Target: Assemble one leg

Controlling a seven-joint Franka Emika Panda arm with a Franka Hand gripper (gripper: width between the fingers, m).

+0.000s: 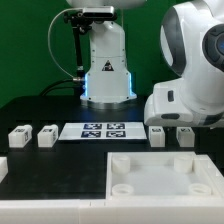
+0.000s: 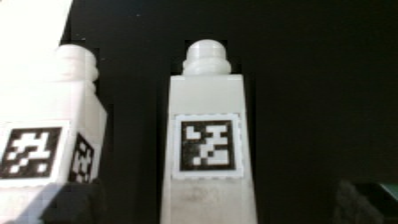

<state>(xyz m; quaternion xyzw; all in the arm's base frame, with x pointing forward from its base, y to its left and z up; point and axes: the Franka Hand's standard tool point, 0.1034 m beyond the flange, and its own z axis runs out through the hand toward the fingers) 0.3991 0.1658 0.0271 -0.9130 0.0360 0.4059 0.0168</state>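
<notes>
Two white legs with marker tags fill the wrist view: one leg (image 2: pixel 208 140) in the middle and a second leg (image 2: pixel 54 130) beside it. My gripper (image 2: pixel 208 206) is open. Its dark fingers (image 2: pixel 365 200) show faintly on either side of the middle leg, apart from it. In the exterior view these two legs (image 1: pixel 158 134) (image 1: pixel 184 135) lie on the black table at the exterior view's right, just under my arm's white wrist (image 1: pixel 185 100). My fingers are hidden there.
Two more legs (image 1: pixel 20 134) (image 1: pixel 47 136) lie at the exterior view's left. The marker board (image 1: pixel 103 130) lies between the pairs. The large white tray-like piece (image 1: pixel 160 182) with round corner sockets sits in front. The robot base (image 1: pixel 105 70) stands behind.
</notes>
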